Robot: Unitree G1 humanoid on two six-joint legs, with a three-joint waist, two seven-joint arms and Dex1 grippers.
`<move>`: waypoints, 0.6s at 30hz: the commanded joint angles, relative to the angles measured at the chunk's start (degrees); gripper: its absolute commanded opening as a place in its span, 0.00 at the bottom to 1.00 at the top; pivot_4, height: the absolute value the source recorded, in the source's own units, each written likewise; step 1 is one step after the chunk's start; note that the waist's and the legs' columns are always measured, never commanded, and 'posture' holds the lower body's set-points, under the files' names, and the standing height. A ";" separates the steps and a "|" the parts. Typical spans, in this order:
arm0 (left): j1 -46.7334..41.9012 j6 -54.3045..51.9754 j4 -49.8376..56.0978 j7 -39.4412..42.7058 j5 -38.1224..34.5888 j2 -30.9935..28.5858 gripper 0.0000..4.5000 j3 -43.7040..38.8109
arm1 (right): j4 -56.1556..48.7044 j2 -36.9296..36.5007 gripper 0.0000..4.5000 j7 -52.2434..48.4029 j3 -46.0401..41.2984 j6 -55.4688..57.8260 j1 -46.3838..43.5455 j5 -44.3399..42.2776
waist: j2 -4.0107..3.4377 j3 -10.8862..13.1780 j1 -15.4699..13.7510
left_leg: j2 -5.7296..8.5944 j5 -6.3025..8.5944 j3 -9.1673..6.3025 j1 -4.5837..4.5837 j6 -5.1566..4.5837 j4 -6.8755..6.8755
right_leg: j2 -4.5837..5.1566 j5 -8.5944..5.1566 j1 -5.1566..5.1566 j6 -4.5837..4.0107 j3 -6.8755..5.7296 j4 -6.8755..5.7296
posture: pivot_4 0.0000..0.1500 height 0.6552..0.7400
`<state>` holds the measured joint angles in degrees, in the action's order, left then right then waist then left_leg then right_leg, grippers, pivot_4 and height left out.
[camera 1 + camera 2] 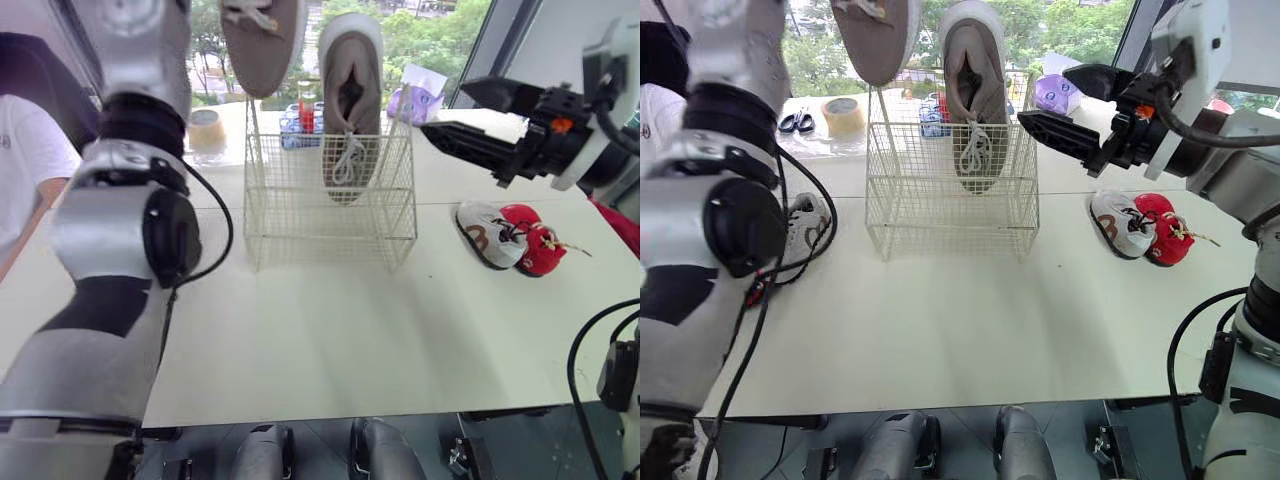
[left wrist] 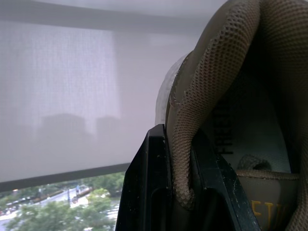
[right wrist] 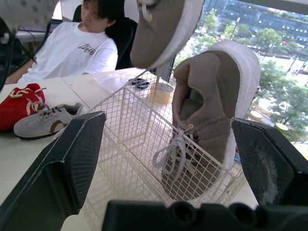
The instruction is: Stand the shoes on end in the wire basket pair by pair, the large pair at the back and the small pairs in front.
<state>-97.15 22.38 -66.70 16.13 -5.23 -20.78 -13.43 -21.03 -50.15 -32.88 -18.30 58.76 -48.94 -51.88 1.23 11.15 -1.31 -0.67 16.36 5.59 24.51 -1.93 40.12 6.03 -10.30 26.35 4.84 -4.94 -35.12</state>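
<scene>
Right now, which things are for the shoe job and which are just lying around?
For the job: wire basket, standing big shoe, held big shoe in the left gripper, small grey shoe, small red shoe.
Just lying about: tape roll, scissors, purple thing.

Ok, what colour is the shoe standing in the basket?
The shoe is taupe with white sole and laces; clearest in the right wrist view.

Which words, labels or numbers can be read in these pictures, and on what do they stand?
None can be read with certainty.
Dark print inside the held tan shoe: too blurred.
Yellow letters on its insole: cut off, unreadable.
Script on the person's white T-shirt: too small.
</scene>
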 commanded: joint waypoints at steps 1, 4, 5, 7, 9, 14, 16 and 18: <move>-1.48 3.17 2.35 -2.77 -0.33 0.48 0.01 -0.29 | -0.72 -0.67 1.00 0.84 -1.77 -1.04 0.12 -0.16 | 0.00 0.00 0.45 | 0.00 0.00 0.00 0.01 0.00 -0.01 | 0.00 0.00 0.00 0.00 0.00 -0.02 | 1.00 1.00; 0.49 4.33 2.85 -5.11 -0.97 1.93 0.01 -0.85 | -0.75 -0.49 1.00 1.38 -2.16 -1.40 0.47 -0.44 | 0.00 0.00 0.53 | 0.00 0.00 0.00 0.05 0.00 -0.01 | 0.01 0.03 -0.02 0.05 0.01 0.03 | 1.00 1.00; 1.16 5.20 2.89 -6.21 -0.84 2.32 0.01 -0.86 | -0.71 -0.26 1.00 1.51 -2.06 -1.62 0.51 -0.44 | 0.00 0.00 0.54 | 0.00 0.01 0.01 0.05 -0.02 -0.01 | 0.02 0.03 -0.03 0.05 0.01 0.04 | 1.00 1.00; 2.01 6.41 2.70 -8.52 -1.08 2.96 0.01 -1.33 | -0.54 0.36 1.00 1.91 -1.41 -2.05 0.23 -0.27 | 0.00 0.00 0.55 | 0.00 0.05 0.02 0.04 -0.09 0.00 | 0.03 0.04 -0.03 0.06 0.03 0.04 | 1.00 1.00; 2.72 7.77 2.28 -11.13 -0.23 3.53 0.01 -1.05 | -0.21 0.61 1.00 1.69 -0.54 -2.60 -0.04 0.15 | 0.00 0.00 0.56 | 0.00 0.07 0.02 0.03 -0.13 0.00 | 0.03 0.04 -0.02 0.07 0.04 0.03 | 1.00 1.00; 6.48 11.09 2.00 -14.53 2.48 5.32 0.01 0.90 | 0.35 0.57 1.00 1.40 -0.12 -3.02 -1.07 -0.47 | 0.00 0.00 0.52 | 0.00 0.06 0.03 0.02 -0.10 0.00 | 0.03 0.04 -0.03 0.07 0.04 0.03 | 1.00 1.00; 8.19 11.20 1.63 -14.32 2.26 6.60 0.01 1.08 | 0.47 0.60 1.00 1.43 0.10 -3.20 -1.21 -0.48 | 0.00 0.00 0.42 | 0.00 0.05 0.03 0.02 -0.09 0.00 | 0.03 0.05 -0.04 0.07 0.04 0.03 | 1.00 1.00; 9.76 11.00 1.46 -14.20 1.78 7.66 0.01 0.88 | 0.51 0.67 1.00 1.48 0.24 -3.33 -1.26 -0.52 | 0.00 0.00 0.45 | 0.01 0.06 0.02 -0.01 -0.11 0.01 | 0.03 0.05 -0.11 0.07 0.04 0.04 | 1.00 1.00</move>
<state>-87.17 32.33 -66.73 2.16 -3.14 -13.49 -12.69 -19.96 -49.44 -31.40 -16.98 56.64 -48.51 -52.07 1.23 11.15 -0.86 -0.66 16.45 5.61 24.49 -2.07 40.14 6.05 -10.26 26.23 4.92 -4.90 -35.07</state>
